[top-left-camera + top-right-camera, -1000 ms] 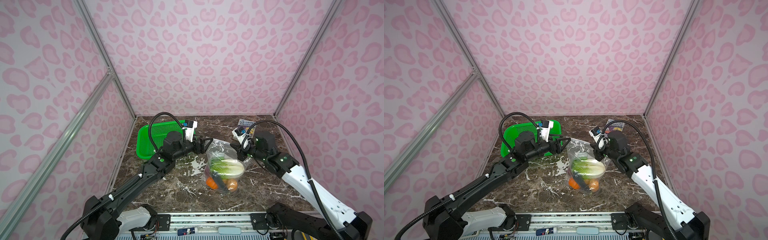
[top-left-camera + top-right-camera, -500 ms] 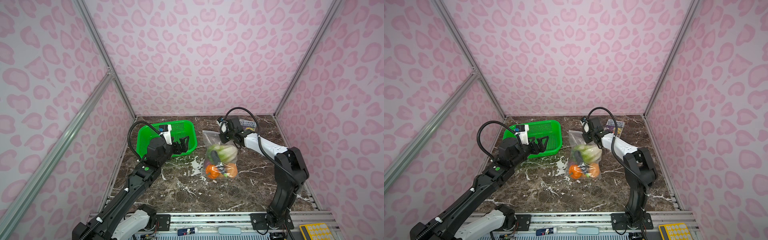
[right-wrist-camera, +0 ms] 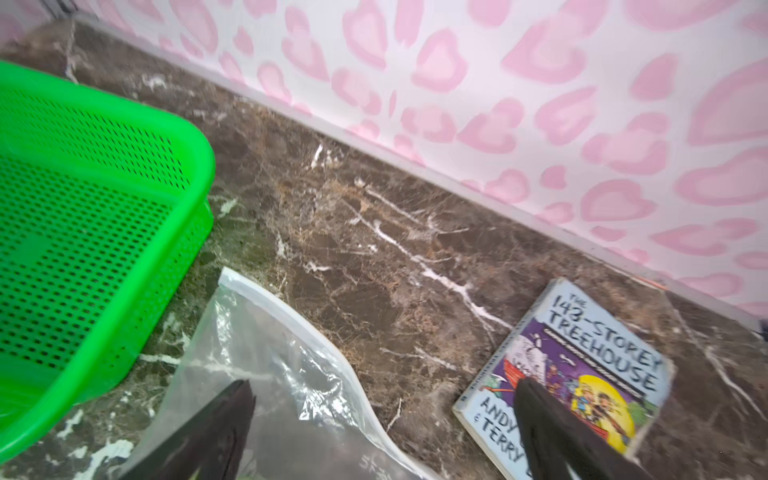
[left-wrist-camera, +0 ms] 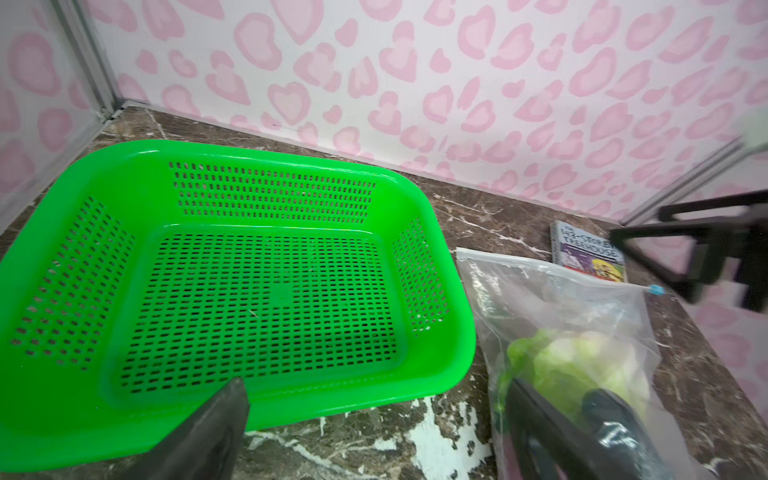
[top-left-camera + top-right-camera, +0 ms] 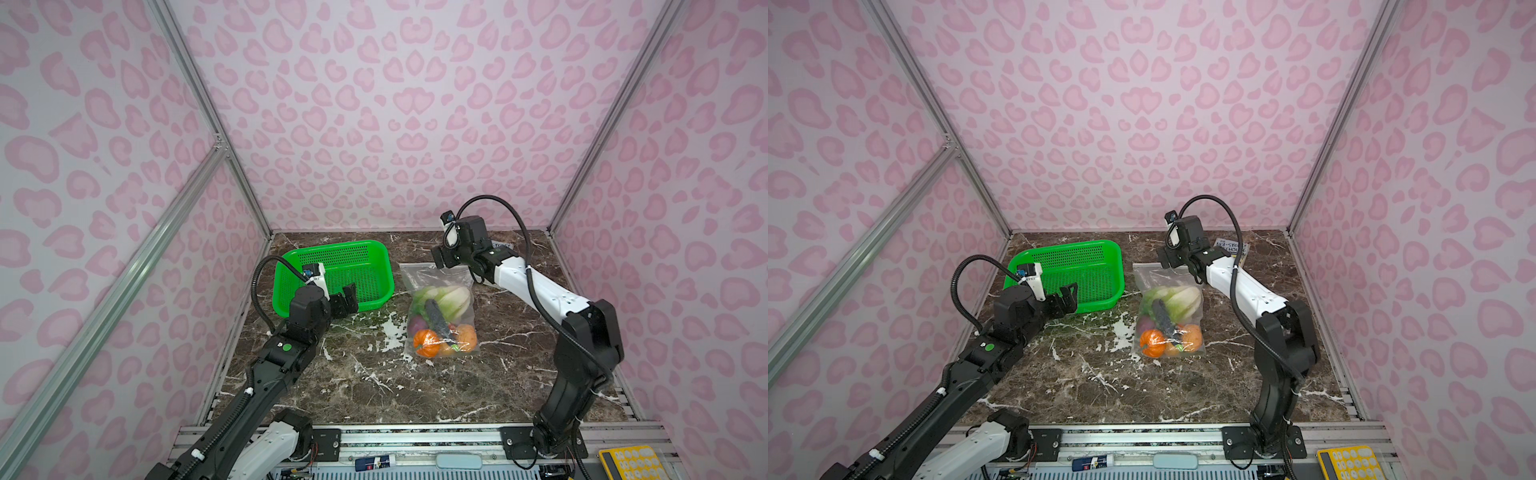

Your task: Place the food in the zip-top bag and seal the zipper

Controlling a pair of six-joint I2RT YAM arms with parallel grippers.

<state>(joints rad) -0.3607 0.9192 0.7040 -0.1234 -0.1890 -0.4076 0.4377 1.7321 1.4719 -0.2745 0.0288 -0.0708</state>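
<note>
The zip-top bag (image 5: 440,316) lies flat on the worktop, right of centre and nearer the back edge, just beside the green basket (image 5: 374,249), with the food (image 5: 442,303) inside it. Its long axis runs back to front, the mouth pointing at the back edge and the orange pieces at the front end. The zipper (image 4: 540,262) lies across that axis, its blue slider (image 4: 656,289) at the end nearest the book (image 3: 582,374). The right pincer (image 5: 439,258) hangs over the mouth, spread wide and holding nothing. The left pincer (image 5: 345,296) is likewise spread and bare by the basket's front rim. Whether the strip is shut along its whole run I cannot tell. To finish the seal well, I judge one pincer should pin a mouth corner while the other draws the slider straight along the strip, keeping low
</note>
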